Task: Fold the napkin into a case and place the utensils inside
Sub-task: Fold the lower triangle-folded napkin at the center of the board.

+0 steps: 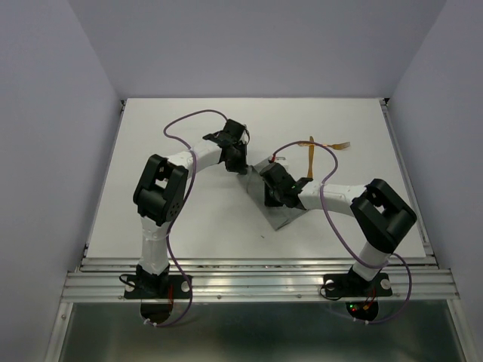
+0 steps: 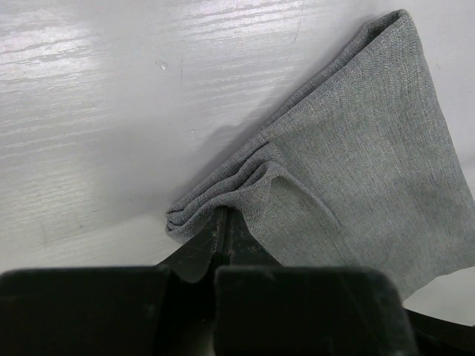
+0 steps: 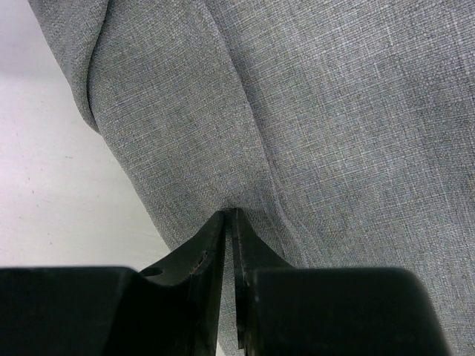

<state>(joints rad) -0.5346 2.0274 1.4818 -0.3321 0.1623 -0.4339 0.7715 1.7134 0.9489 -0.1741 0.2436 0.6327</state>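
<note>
My L claw [image 2: 223,213] pinched shut on napkin [image 2: 356,163] folded corner, table [image 2: 96,111] free to its left; R claw [image 3: 230,215] nips cloth edge too, utensils [image 1: 312,154] just beyond it

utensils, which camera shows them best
The top external view. It alone shows the utensils: two thin golden pieces lying at an angle to each other on the far right part of the table, small, with details hard to make out. Neither wrist view shows them; both show the grey napkin.
</note>
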